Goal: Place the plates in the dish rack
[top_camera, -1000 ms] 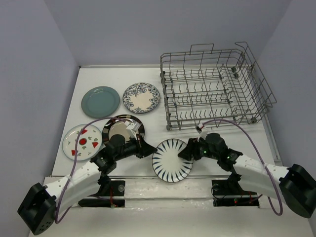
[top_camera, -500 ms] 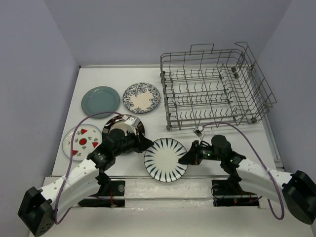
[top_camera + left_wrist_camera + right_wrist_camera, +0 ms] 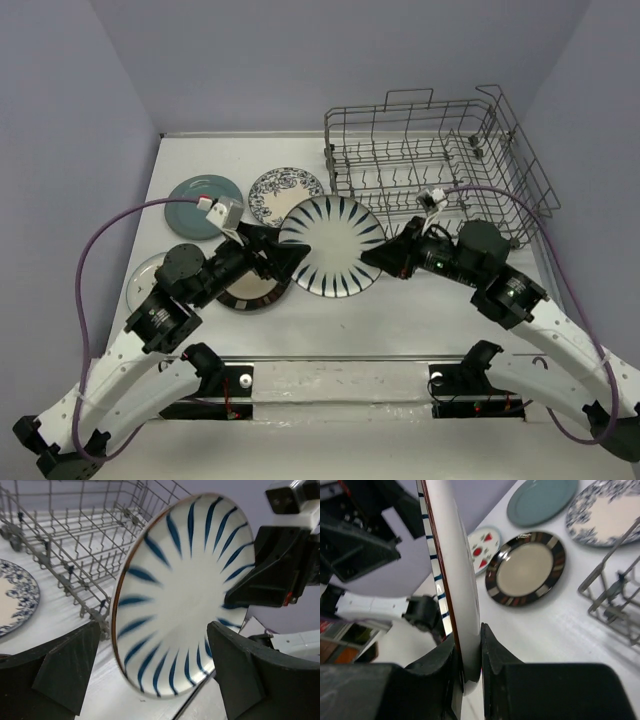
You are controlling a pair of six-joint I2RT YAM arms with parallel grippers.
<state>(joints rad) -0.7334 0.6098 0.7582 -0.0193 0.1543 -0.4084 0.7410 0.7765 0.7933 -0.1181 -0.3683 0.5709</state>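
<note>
The white plate with dark radial stripes point(image 3: 330, 245) hangs tilted on edge above the table, in front of the dish rack point(image 3: 430, 175). My right gripper point(image 3: 378, 255) is shut on its right rim; in the right wrist view the rim point(image 3: 455, 580) is pinched between both pads point(image 3: 490, 650). My left gripper point(image 3: 288, 258) stands wide open at the plate's left rim. In the left wrist view the plate point(image 3: 185, 595) sits between the spread fingers point(image 3: 65, 665) without touching them. On the table lie the teal plate point(image 3: 195, 205), blue-floral plate point(image 3: 272, 188), brown-rimmed plate point(image 3: 250, 293) and marked plate point(image 3: 145, 280).
The grey wire rack point(image 3: 75, 535) fills the back right of the table, with no plates in it. The left arm lies over the brown-rimmed and marked plates. A purple cable point(image 3: 110, 235) loops above the left side. Side walls close in left and right.
The striped plate has been lifted off the near table and carried up and back toward the rack. My left gripper has opened and let go of it; my right gripper closed on its rim.
</note>
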